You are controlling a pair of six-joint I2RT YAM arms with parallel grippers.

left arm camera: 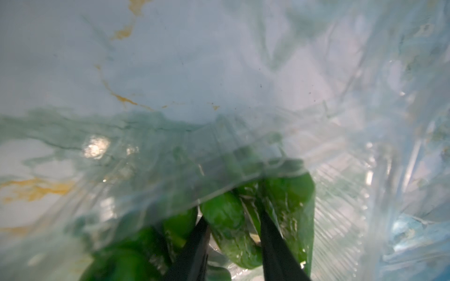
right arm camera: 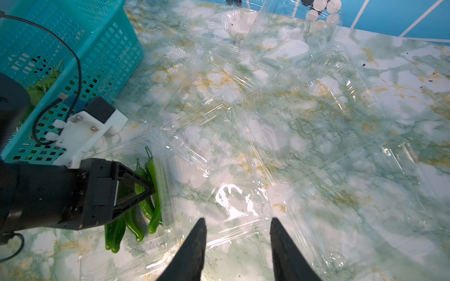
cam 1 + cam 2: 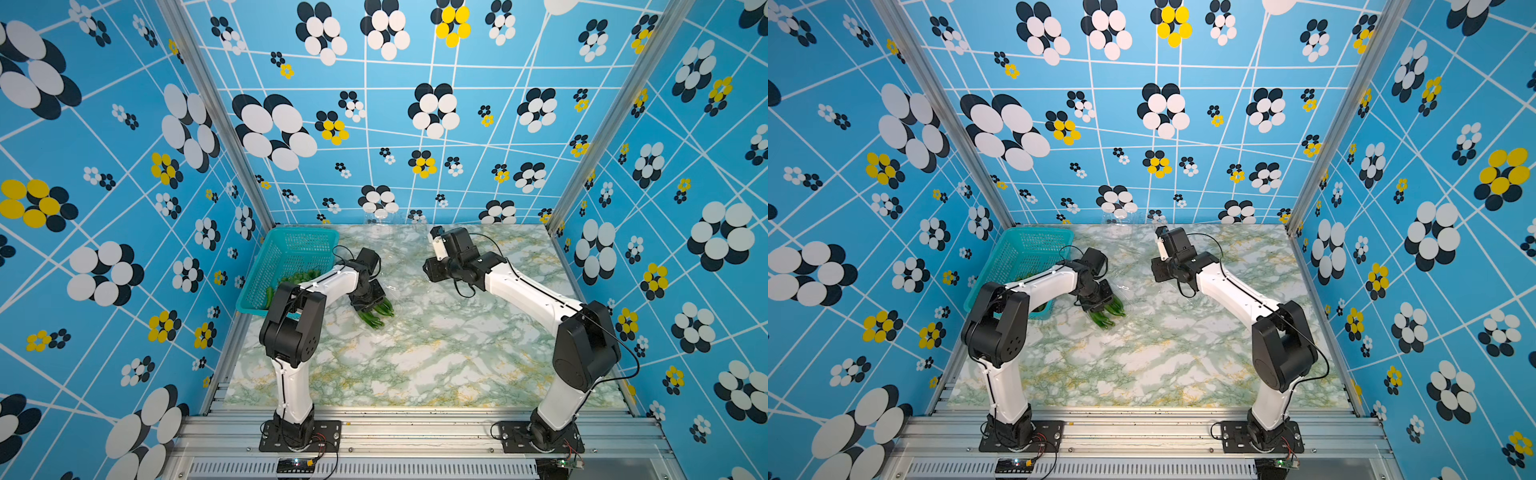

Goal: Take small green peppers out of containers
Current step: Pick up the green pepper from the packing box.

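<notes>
In both top views the small green peppers [image 3: 376,316] [image 3: 1109,313] are a tight bunch on the marbled surface [image 3: 415,365], just off the near corner of the teal basket [image 3: 297,249]. The left jaws are down on top of them. More green shows inside the basket, partly behind my left arm. The containers hardly register from up there; I get only faint glints.

My right wrist view fills that in. The clear containers [image 2: 304,109] lie opened out across the surface, several overlapping. The peppers [image 2: 146,210] lie inside one of them, the tray nearest the basket [image 2: 102,48]. In that view the left jaws reach in from the side, with their tips close together over the bunch.

The left wrist view is blurred and half veiled by crinkled plastic. It adds one thing the others miss: a single pepper [image 1: 222,216] sits between the two black fingers, with others alongside. I cannot tell whether it is actually pinched.

The right jaws show best in the right wrist view. They stand apart with nothing between them, above an empty stretch of clear plastic, well apart from the peppers.
</notes>
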